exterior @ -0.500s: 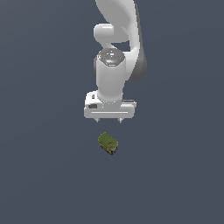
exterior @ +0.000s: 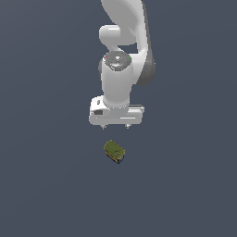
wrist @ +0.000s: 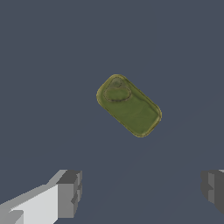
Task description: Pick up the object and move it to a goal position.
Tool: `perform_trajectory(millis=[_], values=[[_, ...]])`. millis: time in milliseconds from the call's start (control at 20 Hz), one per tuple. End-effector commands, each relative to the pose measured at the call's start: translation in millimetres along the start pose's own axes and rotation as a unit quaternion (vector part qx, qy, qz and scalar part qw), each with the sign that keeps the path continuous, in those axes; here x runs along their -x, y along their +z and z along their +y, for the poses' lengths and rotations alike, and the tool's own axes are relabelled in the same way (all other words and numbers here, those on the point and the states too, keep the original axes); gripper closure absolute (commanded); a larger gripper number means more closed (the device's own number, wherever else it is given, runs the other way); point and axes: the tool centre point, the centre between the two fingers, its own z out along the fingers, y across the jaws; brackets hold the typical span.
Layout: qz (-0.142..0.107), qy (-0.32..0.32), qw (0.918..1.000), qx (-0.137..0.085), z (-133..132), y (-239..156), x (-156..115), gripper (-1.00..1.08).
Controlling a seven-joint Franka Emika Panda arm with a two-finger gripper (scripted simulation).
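Flat slate surface (wrist: 43,65); rounded olive-green block (wrist: 128,105).

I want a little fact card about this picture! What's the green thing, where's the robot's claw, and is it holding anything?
object: small olive-green block with rounded corners, lying flat on the dark floor
object angle: turned diagonally in the wrist view
tool: white, open, fingers spread wide
tool position: above the block, not touching it
holding anything: no, nothing between the fingers
task status: block not yet picked up
goal position: no marker visible
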Motion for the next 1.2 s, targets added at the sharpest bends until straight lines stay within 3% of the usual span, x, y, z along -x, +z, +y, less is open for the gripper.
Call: perform_trajectory(millis=[0, 600, 900, 1150], values=[[-0.002, 0.0, 1.0, -0.001, -0.4, -0.2, 1.7, -0.92], [-0.003, -0.032, 0.9995, -0.001, 0.0, 4.8, -3.2, -0.92], [-0.004, -0.083, 0.9965, -0.001, 0.6, 13.2, -10.8, -0.92], [-0.004, -0.144, 0.9895, -0.003, 1.5, 23.4, -19.7, -0.92]])
